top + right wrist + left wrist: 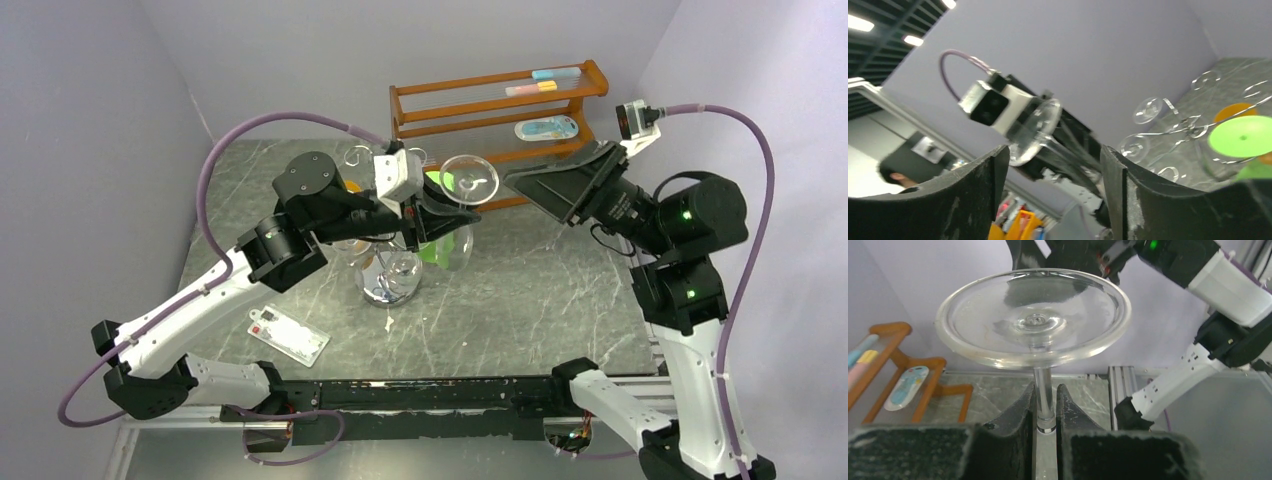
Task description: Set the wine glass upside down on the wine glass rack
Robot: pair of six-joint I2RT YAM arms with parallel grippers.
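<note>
Clear glass fills the left wrist view: the wine glass is pinched by its stem in the left jaws, its round foot out beyond their tips. Seen from above, it hangs tilted over the grey counter, just beside the chrome rack and not on any of its curled arms. Right jaws stand spread and empty, close to the glass's foot, near the wooden shelf.
</note>
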